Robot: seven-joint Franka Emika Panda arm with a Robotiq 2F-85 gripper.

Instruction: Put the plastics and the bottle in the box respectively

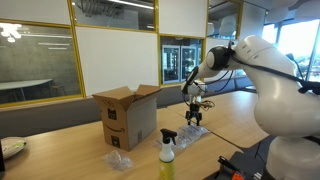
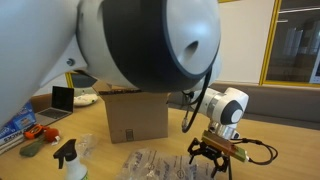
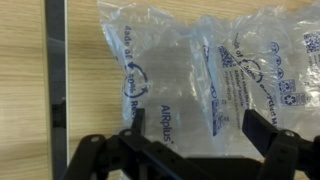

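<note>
A strip of clear air-pillow plastic (image 3: 190,70) printed "AIRplus" lies on the wooden table, right under my gripper (image 3: 196,128). The jaws are open and straddle it, with nothing gripped. In both exterior views the gripper (image 1: 197,120) (image 2: 212,158) hovers just above this plastic (image 1: 190,137) (image 2: 150,163). A second plastic piece (image 1: 120,160) lies in front of the open cardboard box (image 1: 128,118) (image 2: 135,118). A yellow-green spray bottle (image 1: 167,150) with a black trigger top stands upright between the two plastics. It also shows in an exterior view (image 2: 68,162).
The table's dark edge strip (image 3: 57,70) runs beside the plastic. A laptop (image 2: 62,99), a blue item (image 2: 20,125) and a red tool (image 2: 42,132) lie to the left of the box in an exterior view. The robot base (image 1: 267,176) stands at the table's end. Glass walls lie behind.
</note>
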